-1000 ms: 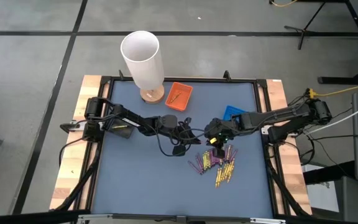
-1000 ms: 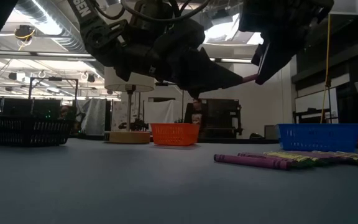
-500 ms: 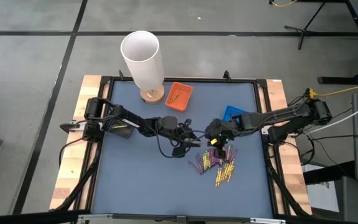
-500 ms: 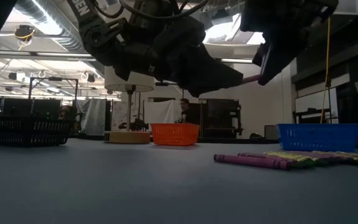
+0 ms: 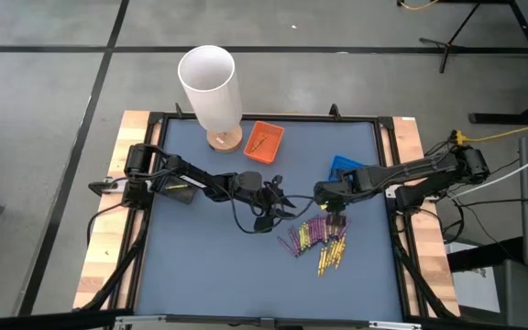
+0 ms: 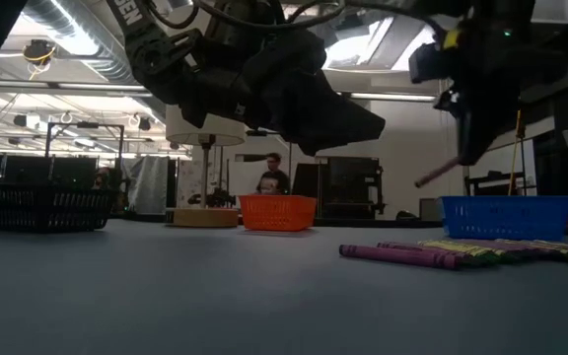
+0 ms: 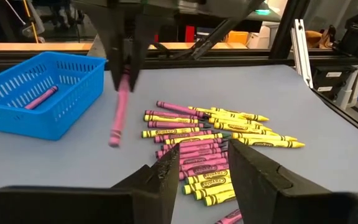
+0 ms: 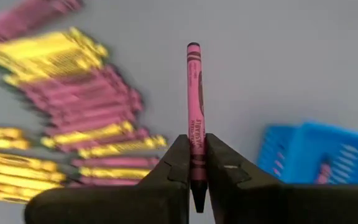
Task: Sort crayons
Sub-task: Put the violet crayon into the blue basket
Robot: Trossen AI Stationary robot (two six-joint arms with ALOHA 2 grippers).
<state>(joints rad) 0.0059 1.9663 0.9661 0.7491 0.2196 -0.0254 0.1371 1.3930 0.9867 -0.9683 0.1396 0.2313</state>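
Note:
A pile of yellow and purple crayons (image 5: 321,240) lies flat on the blue-grey table, right of centre; it shows too in the left wrist view (image 7: 210,146). My right gripper (image 5: 331,203) hangs above the pile's far edge, shut on one purple crayon (image 7: 118,109). My left gripper (image 5: 278,197) stands open at the table's middle, clear of the table, fingers pointing at the pile (image 7: 204,163), with nothing between them. My right gripper pinches the purple crayon near its pointed end (image 8: 196,152) between its two fingers. The fingers come from above, pointing steeply down, and the crayon runs along them and sticks out past their tips. It hangs slanted below the gripper (image 6: 437,175), clear of the table.
A blue basket (image 5: 342,166) with one purple crayon in it (image 7: 42,98) stands just beyond the right gripper. An orange basket (image 5: 264,141) holding a yellow crayon and a tall white cylinder on a wooden base (image 5: 211,92) stand at the far side. Black cables trail under the left arm.
The purple crayon's end lay at my left gripper's fingertips; now it is clear of them. My right gripper has tipped downward and gone toward the table's right edge with the crayon, which has swung from near level to hanging slanted down.

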